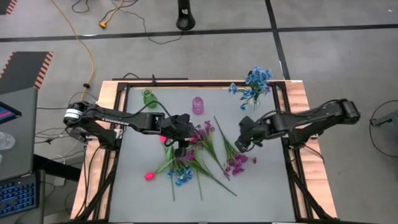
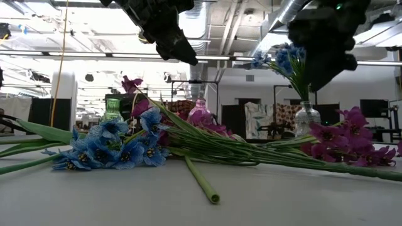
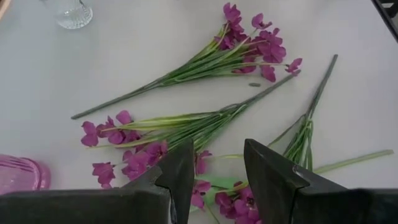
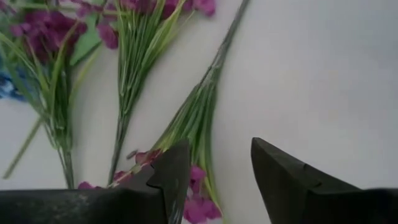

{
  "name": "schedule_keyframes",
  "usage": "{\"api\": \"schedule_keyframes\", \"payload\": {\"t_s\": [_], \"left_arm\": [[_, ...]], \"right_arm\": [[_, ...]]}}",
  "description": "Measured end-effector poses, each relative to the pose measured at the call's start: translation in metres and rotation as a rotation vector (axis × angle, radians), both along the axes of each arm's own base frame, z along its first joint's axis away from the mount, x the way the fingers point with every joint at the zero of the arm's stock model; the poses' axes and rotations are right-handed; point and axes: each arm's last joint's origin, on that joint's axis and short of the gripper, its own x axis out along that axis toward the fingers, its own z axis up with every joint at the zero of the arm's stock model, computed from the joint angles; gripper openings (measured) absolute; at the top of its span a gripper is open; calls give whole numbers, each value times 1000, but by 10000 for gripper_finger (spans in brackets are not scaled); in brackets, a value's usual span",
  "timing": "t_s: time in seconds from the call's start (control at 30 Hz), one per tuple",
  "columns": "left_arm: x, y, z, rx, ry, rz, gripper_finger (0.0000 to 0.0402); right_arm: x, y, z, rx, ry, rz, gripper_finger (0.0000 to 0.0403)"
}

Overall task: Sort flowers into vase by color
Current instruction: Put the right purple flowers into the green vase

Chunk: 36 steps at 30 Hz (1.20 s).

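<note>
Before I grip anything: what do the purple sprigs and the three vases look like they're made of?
Purple sprigs: likely fabric petals on matte plastic stems; the cut stem end in the low view looks hollow, like a tube. Clear vase holding blue flowers: glass or clear plastic, see-through with glints. Pink vase and green vase: tinted, translucent, glossy; glass or plastic, can't tell.

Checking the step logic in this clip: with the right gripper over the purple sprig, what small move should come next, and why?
Probably lower the right gripper straight down onto the purple sprig and close on its stem. Its fingers are open with nothing between them, and the sprig lies flat on the table just below. The blue flowers already stand in a clear vase; the pink vase is empty.
</note>
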Motion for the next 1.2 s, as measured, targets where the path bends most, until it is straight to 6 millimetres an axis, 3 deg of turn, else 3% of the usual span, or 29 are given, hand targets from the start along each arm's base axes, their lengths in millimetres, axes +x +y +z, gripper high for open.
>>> {"api": "schedule_keyframes", "payload": {"t_s": [0.27, 0.47, 1.2], "left_arm": [[0, 0, 0, 2, 4, -1, 128], [0, 0, -1, 12, 4, -11, 128], [0, 0, -1, 12, 4, -11, 128]], "right_arm": [[36, 15, -36, -5, 27, 33, 182], [52, 17, -59, -10, 51, 29, 177], [67, 16, -111, -39, 217, 17, 172]]}}
